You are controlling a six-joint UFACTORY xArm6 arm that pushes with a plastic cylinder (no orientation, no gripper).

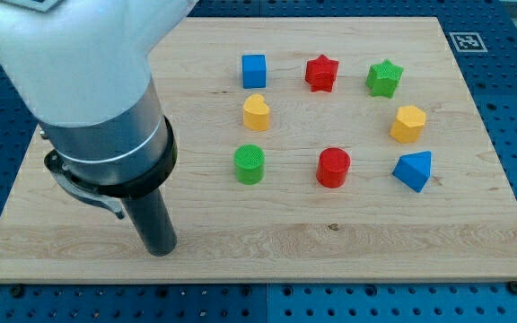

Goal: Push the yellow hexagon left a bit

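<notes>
My tip [161, 249] rests on the counter [330, 233] at the view's lower left, well apart from the yellow hexagon [408, 123] at right, between the green star [384, 78] and blue triangle [414, 170]. No claw here; no legible writing.

The arm enters from the far left, its wide white housing filling that corner. Below the housing sits a grey metallic collar ringed by a black band. From it a straight dark rod slants down and slightly to the right. My tip [162, 249] rests low on the counter [348, 242], at the near left, well apart from everything else.
</notes>
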